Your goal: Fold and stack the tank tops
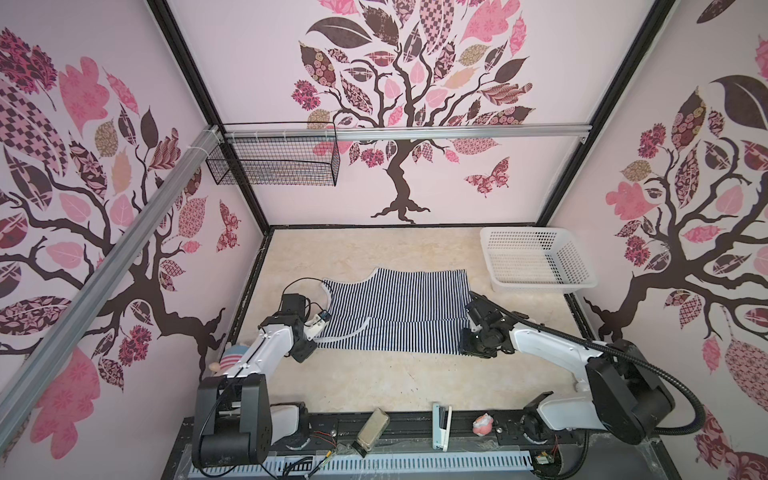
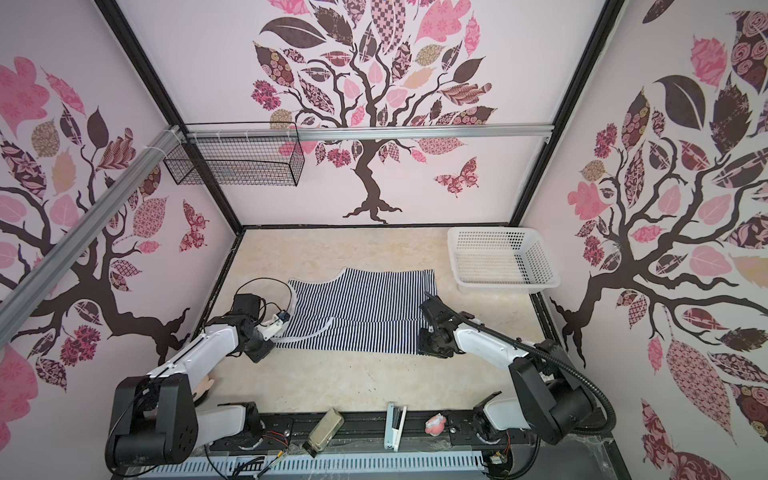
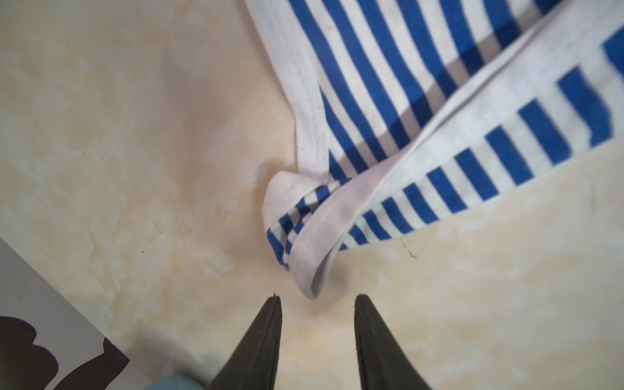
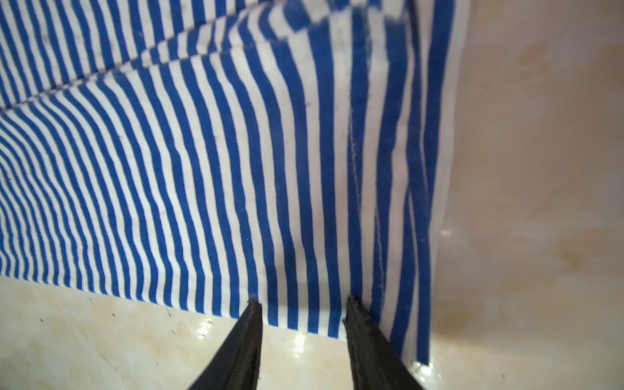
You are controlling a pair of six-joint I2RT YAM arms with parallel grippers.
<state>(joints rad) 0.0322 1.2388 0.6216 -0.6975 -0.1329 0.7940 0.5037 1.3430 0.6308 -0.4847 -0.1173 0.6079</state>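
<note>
One striped tank top (image 1: 395, 316) lies flat mid-table in both top views (image 2: 361, 311), its near part folded over the rest. My left gripper (image 1: 305, 352) hovers at its left near corner. In the left wrist view this gripper (image 3: 317, 299) is open, and the white-trimmed strap loop (image 3: 314, 270) ends just ahead of the fingertips, untouched. My right gripper (image 1: 469, 348) sits at the right near corner by the hem. In the right wrist view it (image 4: 303, 300) is open, its tips straddling the near edge of the striped cloth (image 4: 202, 169), with nothing clamped.
A white plastic basket (image 1: 536, 257) stands at the back right. A black wire basket (image 1: 274, 160) hangs on the back wall. A plush doll (image 1: 232, 358) lies by the left arm. A stapler (image 1: 441, 424), a small case (image 1: 372, 428) and a pink trinket (image 1: 483, 424) sit on the front rail.
</note>
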